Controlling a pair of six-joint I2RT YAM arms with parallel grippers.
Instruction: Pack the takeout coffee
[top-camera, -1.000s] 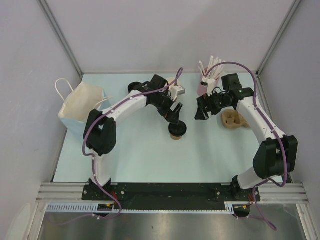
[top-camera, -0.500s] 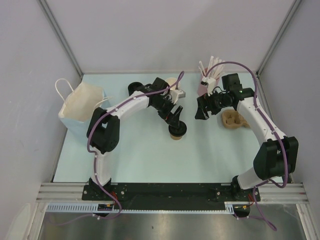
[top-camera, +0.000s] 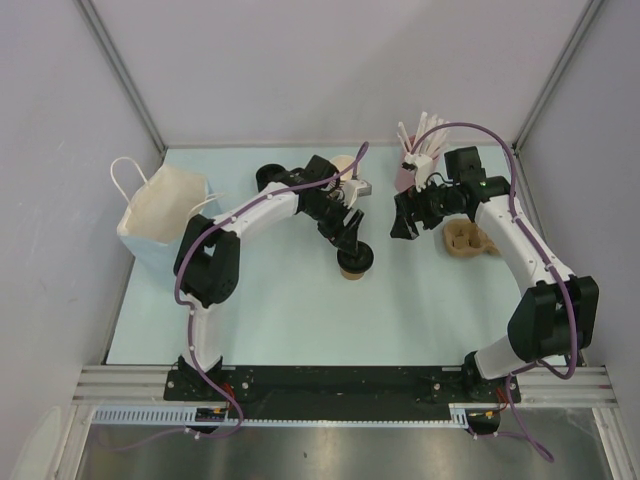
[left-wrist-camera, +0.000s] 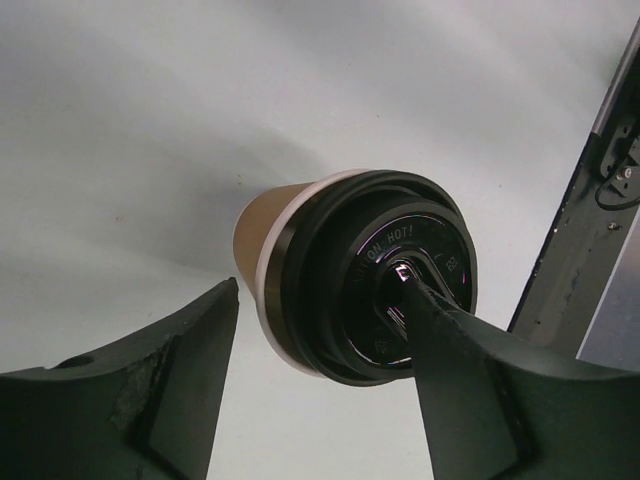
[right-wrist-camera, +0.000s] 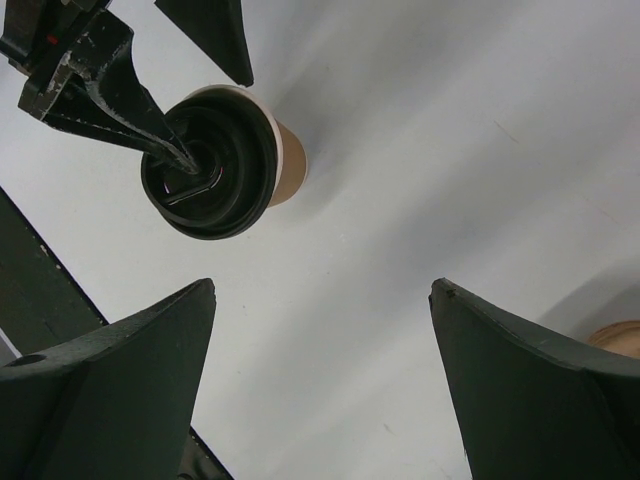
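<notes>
The takeout coffee (top-camera: 354, 263) is a brown paper cup with a black lid, standing on the table's middle. In the left wrist view the lid (left-wrist-camera: 330, 290) faces the camera. My left gripper (top-camera: 349, 240) is open right over it. One fingertip (left-wrist-camera: 405, 275) touches the lid's centre and the other finger (left-wrist-camera: 160, 380) is beside the cup, clear of it. My right gripper (top-camera: 404, 227) is open and empty, to the right of the cup. In the right wrist view the cup (right-wrist-camera: 287, 165) shows at the upper left, beyond the open right gripper (right-wrist-camera: 322, 290).
A white paper bag (top-camera: 160, 208) with handles stands at the far left. Black lids (top-camera: 268, 177) and a lying stack of cups (top-camera: 350, 168) are behind the left gripper. A pink cup of white sticks (top-camera: 412, 168) and a brown cup holder (top-camera: 466, 241) are at the right.
My left arm's elbow has shifted a little toward the back while its gripper stayed over the lidded cup. My right arm has barely moved.
</notes>
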